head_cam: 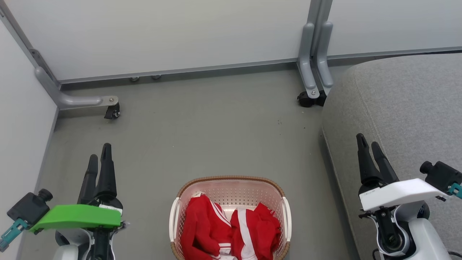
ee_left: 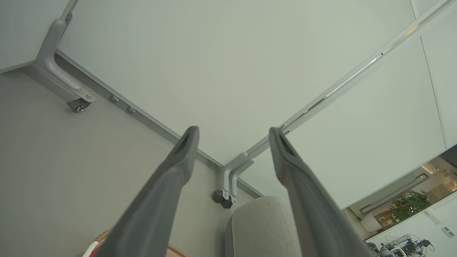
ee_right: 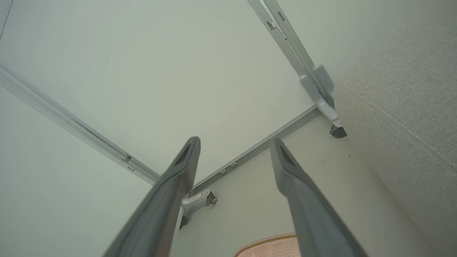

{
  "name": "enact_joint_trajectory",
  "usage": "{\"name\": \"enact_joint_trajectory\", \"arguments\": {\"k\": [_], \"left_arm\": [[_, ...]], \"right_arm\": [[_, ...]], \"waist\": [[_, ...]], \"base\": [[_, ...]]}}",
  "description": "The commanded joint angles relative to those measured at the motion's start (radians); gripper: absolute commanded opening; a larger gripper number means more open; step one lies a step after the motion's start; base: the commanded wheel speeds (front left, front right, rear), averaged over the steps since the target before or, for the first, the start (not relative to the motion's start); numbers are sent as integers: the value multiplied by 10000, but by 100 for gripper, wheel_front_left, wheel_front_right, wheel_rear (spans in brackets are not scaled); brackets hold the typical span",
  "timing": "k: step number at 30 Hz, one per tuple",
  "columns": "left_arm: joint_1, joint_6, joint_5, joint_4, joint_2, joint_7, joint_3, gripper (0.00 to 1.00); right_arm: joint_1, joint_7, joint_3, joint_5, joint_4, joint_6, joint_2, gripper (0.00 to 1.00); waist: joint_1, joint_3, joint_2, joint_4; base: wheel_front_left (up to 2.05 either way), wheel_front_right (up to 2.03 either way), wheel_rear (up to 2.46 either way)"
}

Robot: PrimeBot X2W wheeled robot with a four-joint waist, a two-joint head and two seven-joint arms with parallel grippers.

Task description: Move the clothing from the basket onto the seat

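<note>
The cream perforated basket point(head_cam: 231, 191) with a brown rim stands on the floor at the bottom centre of the head view. Two red garments with white stripes lie in it side by side, one on the left point(head_cam: 202, 227) and one on the right point(head_cam: 258, 231). The grey seat point(head_cam: 397, 108) fills the right side. My left gripper point(head_cam: 100, 154) hovers left of the basket, open and holding nothing. My right gripper point(head_cam: 367, 142) hangs over the seat's left edge, open and holding nothing. The left wrist view catches the seat's corner point(ee_left: 260, 225), and the right wrist view the basket rim point(ee_right: 267, 241) and the seat point(ee_right: 403, 117).
White partition panels close off the back and left. Their grey feet with castors stand on the floor at the back left point(head_cam: 112, 112) and beside the seat's far corner point(head_cam: 308, 97). Grey floor point(head_cam: 216, 137) lies between basket and wall.
</note>
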Motion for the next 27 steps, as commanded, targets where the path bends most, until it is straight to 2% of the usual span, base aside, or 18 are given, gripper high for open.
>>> {"name": "enact_joint_trajectory", "arguments": {"k": [1,13,27], "left_arm": [[-177,3,389,-138,146,-104,-61,100],[-135,4,2114,42,246,-456,-344,100],[-61,5,3908,347,256,-830,-378,100]], "right_arm": [[-289,-116,46,-466,-178,5,-82,100],[-330,-467,398,-2477,0,6,-140,100],[-356,-833,403,-4224,538,6,19,100]], "waist": [[0,2,0,2],[0,4,0,10],[0,-3,0,14]], "base": [[0,0,0],[0,0,0],[0,0,0]]}}
